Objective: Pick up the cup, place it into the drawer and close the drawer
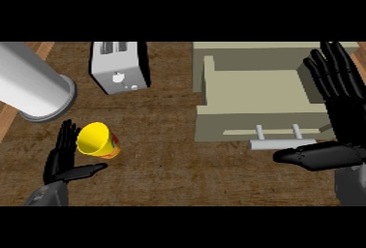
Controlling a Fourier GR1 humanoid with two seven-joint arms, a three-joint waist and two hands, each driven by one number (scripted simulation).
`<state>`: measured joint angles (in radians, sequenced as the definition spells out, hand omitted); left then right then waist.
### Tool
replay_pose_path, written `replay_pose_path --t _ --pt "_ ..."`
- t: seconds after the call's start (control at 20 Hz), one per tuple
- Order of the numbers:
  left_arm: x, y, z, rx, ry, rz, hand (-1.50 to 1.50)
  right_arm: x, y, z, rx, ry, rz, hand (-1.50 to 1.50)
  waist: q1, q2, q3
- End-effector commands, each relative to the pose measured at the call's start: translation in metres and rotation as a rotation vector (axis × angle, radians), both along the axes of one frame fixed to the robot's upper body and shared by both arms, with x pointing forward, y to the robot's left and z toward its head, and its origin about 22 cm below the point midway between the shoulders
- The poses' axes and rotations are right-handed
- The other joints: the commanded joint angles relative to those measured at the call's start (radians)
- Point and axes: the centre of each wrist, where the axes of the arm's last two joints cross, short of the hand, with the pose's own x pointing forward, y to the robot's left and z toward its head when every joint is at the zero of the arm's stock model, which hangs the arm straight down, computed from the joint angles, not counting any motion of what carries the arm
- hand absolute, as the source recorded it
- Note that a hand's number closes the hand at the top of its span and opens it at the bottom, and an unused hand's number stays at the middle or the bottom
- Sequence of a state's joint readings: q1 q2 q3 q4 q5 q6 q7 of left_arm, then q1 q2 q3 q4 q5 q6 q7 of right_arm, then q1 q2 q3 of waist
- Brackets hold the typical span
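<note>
**Right hand over the drawer, cup waiting by the left**

Right hand [336, 152] shows largest, at the view's right edge. Its fingers [332, 82] are straight and apart, raised over the right side of the open beige box-shaped drawer [257, 121], and its thumb points left, just beside the drawer's pale grey bar handle [282, 144]. It holds nothing.

The small yellow plastic cup [99, 140], with an orange-red band low on its side, stands on the brown wood-grain surface [178, 169] at lower left, well apart from the drawer. Its mouth shows open to the view. The black left hand [61, 164] is just beside it, with straight fingers rising along the cup's left side and the thumb stretched out beneath it. The cup therefore sits in the opening between them, not yet enclosed. I cannot tell whether any fingertip touches it.

Farther out, a white boxy toaster [118, 68] stands above the cup, and a large grey metal cylinder [32, 82] rises at upper left.

The grasp looks like the step in hand, and the risks follow from it. If the left hand's fingers close off-centre, the light cup could tip or skid away. Carrying it rightward across the surface, the left arm may meet the right hand parked over the drawer, or the cup may clip the drawer's front wall.
</note>
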<state>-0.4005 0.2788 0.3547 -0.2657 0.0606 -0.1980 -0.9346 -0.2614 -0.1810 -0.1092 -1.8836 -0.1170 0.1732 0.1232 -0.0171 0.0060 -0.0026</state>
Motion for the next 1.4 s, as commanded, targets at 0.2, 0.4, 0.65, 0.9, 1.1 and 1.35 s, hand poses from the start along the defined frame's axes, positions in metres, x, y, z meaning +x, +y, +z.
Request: replay_pose_path --t 0.2,0.4,0.65,0.9,1.1,1.35 --pt "-0.007 -0.004 -0.008 -0.012 -0.044 -0.024 -1.5 -0.006 0.013 0.005 -0.002 0.005 0.001 -1.5 -0.004 0.002 -0.001" --pt "0.0 -0.014 -0.008 -0.004 -0.05 -0.038 -1.5 0.011 -0.01 0.01 -0.031 0.017 0.005 -1.5 -0.003 0.005 -0.001" --pt "0.014 -0.021 -0.002 -0.047 -0.061 -0.061 -1.5 0.008 -0.001 0.004 -0.019 0.006 0.009 -1.5 -0.013 0.008 -0.002" --pt "0.016 -0.029 -0.003 -0.185 -0.097 -0.178 1.5 0.018 -0.007 0.008 -0.028 0.014 -0.008 -1.5 -0.005 0.01 -0.002" --pt "0.037 -0.035 0.011 -0.044 -0.246 -0.093 1.5 -0.003 -0.014 -0.001 -0.031 0.009 0.003 -1.5 -0.02 0.006 -0.002" --pt "0.036 -0.034 0.011 0.179 -0.303 0.052 1.5 0.008 -0.007 0.003 -0.011 0.009 -0.003 -1.5 -0.006 0.006 -0.001"
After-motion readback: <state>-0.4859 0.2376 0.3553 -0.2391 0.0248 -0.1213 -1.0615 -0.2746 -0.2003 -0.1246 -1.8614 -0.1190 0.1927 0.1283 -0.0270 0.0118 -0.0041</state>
